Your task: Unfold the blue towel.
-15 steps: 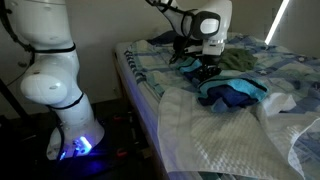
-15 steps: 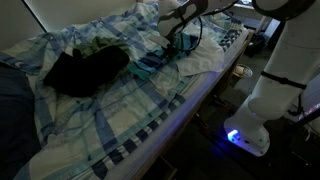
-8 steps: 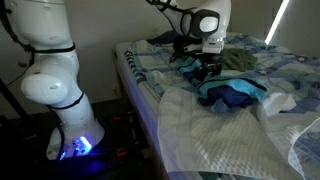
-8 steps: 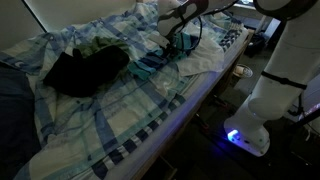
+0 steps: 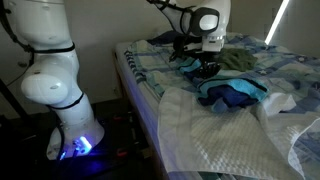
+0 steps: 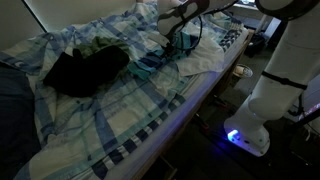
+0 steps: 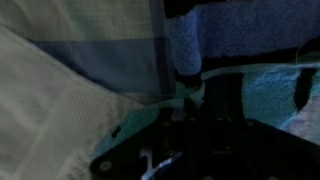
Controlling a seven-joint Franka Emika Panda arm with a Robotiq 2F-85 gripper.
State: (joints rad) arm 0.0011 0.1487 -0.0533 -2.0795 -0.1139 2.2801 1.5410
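Here the jaws sit at the blue towel [image 5: 233, 93] edge, opening unclear.

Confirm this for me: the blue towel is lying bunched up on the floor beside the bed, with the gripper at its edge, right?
Not quite. The blue towel is lying bunched up on the bed, by the white waffle blanket, not on the floor; both exterior views show that. The gripper is at its edge, as you said.
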